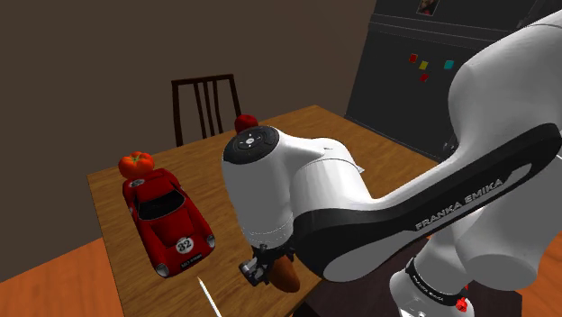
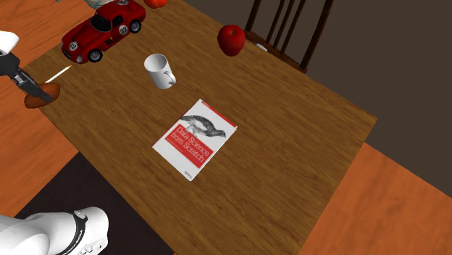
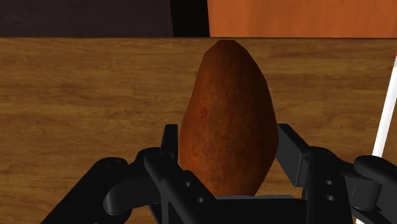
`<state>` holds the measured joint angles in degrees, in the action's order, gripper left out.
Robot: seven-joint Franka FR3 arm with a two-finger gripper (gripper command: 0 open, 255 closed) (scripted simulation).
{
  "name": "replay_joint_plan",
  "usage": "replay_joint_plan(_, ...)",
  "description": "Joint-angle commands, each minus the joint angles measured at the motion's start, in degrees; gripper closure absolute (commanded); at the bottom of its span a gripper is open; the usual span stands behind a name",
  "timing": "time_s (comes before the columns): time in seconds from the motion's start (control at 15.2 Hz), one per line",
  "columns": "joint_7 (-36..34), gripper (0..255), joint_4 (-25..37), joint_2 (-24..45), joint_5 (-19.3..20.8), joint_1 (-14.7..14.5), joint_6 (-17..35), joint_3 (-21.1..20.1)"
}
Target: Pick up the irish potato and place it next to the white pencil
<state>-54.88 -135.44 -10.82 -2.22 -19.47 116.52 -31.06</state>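
Note:
A brown, oval potato (image 3: 229, 114) is clasped between my black fingers (image 3: 289, 149), and my gripper (image 3: 228, 156) is shut on it. In the shoulder view the potato (image 1: 288, 276) hangs under the hand (image 1: 267, 269) at the table's near edge. The thin white pencil (image 1: 209, 297) lies on the wood just to that view's left of it. In the second exterior view the potato (image 2: 40, 95) and gripper (image 2: 30, 88) sit at the table's left corner, a short way from the pencil (image 2: 59, 73). The pencil (image 3: 384, 118) also lies beside the gripper in the wrist view.
A red toy car (image 1: 167, 218) stands past the pencil, with an orange-red fruit (image 1: 137, 163) behind it. A white mug (image 2: 159, 70), a red-and-white book (image 2: 195, 138) and a red apple (image 2: 232, 39) lie further along the wooden table (image 2: 290, 138). A dark chair (image 1: 205, 104) stands at the far side.

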Motion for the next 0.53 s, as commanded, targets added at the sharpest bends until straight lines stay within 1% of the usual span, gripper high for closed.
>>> replay_joint_plan(0.0, -0.4, 255, -0.6, 1.1, 0.6, 0.2, 1.6, -0.2)
replay_joint_plan(0.33, -1.7, 255, -2.4, 3.8, 1.9, 0.4, 5.7, -0.7)
replay_joint_plan(0.46, -1.9, 255, -2.5, 4.1, 2.1, 0.4, 6.1, -0.7)
